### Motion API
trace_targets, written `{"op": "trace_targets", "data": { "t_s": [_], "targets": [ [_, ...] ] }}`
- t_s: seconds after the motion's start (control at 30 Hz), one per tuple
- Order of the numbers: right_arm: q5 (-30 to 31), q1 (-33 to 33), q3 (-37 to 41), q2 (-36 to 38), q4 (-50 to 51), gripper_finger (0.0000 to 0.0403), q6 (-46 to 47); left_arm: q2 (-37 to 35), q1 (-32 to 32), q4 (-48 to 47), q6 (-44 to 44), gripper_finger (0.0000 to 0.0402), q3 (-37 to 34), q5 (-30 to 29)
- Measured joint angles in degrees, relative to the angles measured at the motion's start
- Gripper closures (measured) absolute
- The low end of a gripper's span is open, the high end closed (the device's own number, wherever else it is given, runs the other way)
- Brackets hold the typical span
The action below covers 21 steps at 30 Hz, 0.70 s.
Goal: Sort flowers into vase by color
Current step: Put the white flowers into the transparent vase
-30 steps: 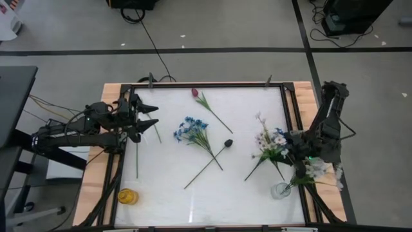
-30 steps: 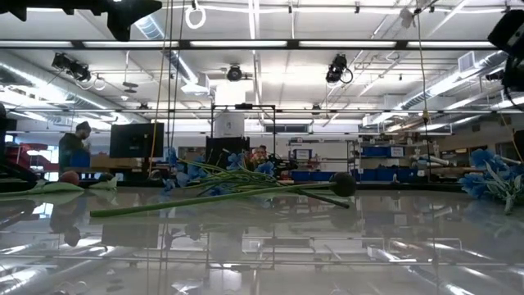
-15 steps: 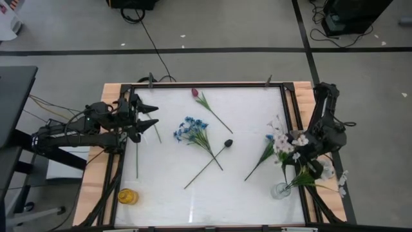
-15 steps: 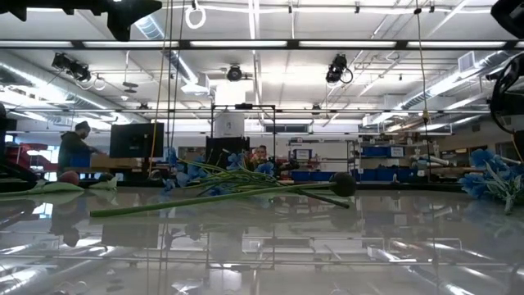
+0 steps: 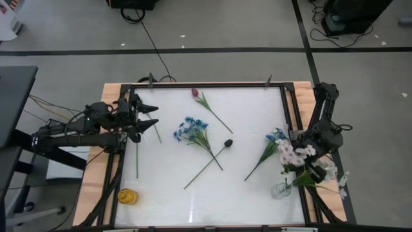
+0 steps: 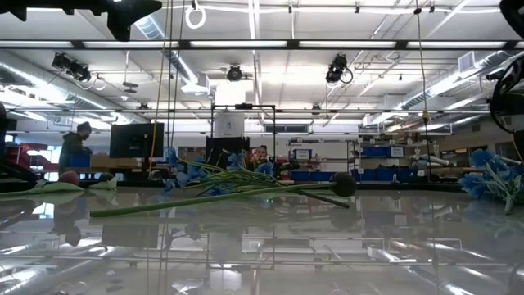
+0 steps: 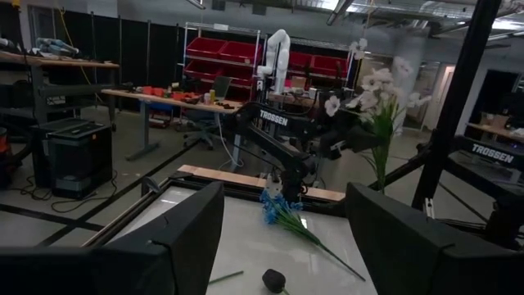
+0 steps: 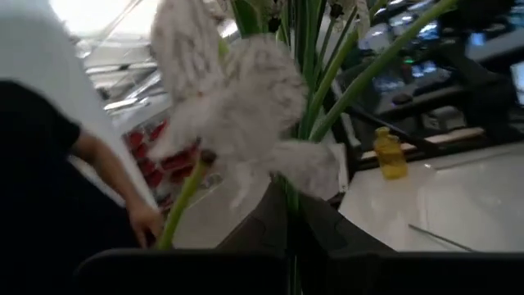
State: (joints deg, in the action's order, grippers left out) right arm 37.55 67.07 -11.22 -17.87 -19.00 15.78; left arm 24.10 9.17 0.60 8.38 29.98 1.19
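While your right gripper [image 5: 302,156] sits at the table's 4 o'clock edge, its fingers are clamped on the white spray [image 5: 293,154], blossoms above the clear vase [image 5: 280,190]. Your left gripper [image 5: 149,118] waits at 9 o'clock, fingers spread apart, holding nothing. On the table [image 5: 174,174]: blue bunch [image 5: 191,129] near centre, black bud [image 5: 228,143] just beside it, red tulip [image 5: 195,93] at 12 o'clock, another blue sprig [image 5: 273,137] at 3 o'clock, yellow vase [image 5: 127,196] at 7 o'clock.
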Motion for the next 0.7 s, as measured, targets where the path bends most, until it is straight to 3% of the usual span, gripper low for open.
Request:
{"op": "trace_targets", "data": {
  "t_s": [0.33,0.57,0.7],
  "targets": [
    [-3.0,0.0,-0.02,-2.15,0.07,0.0377,-7.76,0.0,-0.01,0.01,0.0,0.0141,0.02,0.0],
    [-4.96,0.0,-0.02,-3.4,0.22,0.037,-4.94,0.0,-0.02,0.02,0.0,0.0141,0.02,0.0],
    [-5.35,0.0,-0.02,-3.52,0.26,0.0345,-4.55,0.0,-0.01,0.01,0.0,0.0141,0.01,0.0]
  ]
}}
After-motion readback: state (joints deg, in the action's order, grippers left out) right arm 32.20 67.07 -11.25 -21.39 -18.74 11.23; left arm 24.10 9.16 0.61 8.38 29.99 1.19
